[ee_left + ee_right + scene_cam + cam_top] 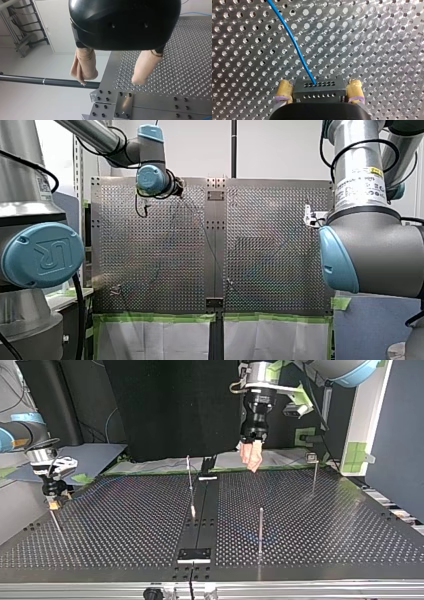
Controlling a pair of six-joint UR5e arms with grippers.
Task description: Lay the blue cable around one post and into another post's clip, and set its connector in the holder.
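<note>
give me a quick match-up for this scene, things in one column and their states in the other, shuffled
Things:
1. left tool
2. right tool
3. blue cable
4. post

States:
a. stands upright on the table
b. shut on the black connector
c. open, holding nothing
d. runs out of the connector

Pairs: 1-c, 2-b, 3-d, 4-a

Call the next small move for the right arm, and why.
Probably carry the connector, which my right claw is shut on, toward a post to start the wrap. In the right wrist view the blue cable runs free from it over the perforated table, round nothing there. My left claw hangs open near the table's edge, holding nothing.
</note>
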